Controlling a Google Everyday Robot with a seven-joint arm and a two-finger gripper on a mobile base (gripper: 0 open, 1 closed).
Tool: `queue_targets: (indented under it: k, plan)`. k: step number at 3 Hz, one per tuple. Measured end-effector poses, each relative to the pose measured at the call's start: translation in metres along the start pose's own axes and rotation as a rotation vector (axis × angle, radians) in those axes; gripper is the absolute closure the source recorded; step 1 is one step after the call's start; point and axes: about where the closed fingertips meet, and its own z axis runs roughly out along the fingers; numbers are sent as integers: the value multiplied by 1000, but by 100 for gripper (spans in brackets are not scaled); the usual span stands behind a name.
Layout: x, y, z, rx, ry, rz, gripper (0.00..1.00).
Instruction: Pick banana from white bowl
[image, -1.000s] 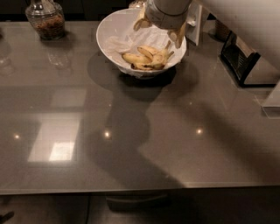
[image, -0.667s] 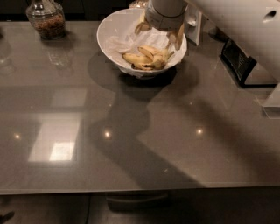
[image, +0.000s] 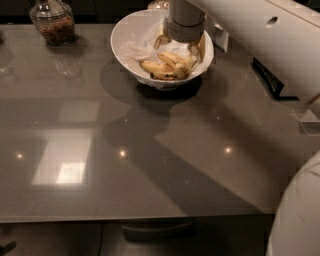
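The white bowl (image: 125, 37) stands at the far middle of the grey table, lined with crumpled white paper. Yellow bananas (image: 165, 67) with brown spots lie inside it toward the front right. My gripper (image: 181, 46) hangs over the bowl from the white arm, open, with one tan finger (image: 161, 40) on the left and the other on the right above the bananas. It holds nothing.
A glass jar (image: 52, 22) with brown contents stands at the far left of the table (image: 100, 150). A dark object (image: 270, 80) lies at the right past the bowl. The white arm (image: 260, 40) crosses the upper right; part of the robot body (image: 300, 215) fills the lower right corner.
The view has not shifted and the bowl sits in the same place. The gripper has come down closer over the bananas, still open.
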Motion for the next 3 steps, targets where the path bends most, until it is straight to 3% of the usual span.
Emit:
queue_targets:
  k: [3]
  plan:
    - [-1, 5, 46, -80, -84, -26, 28]
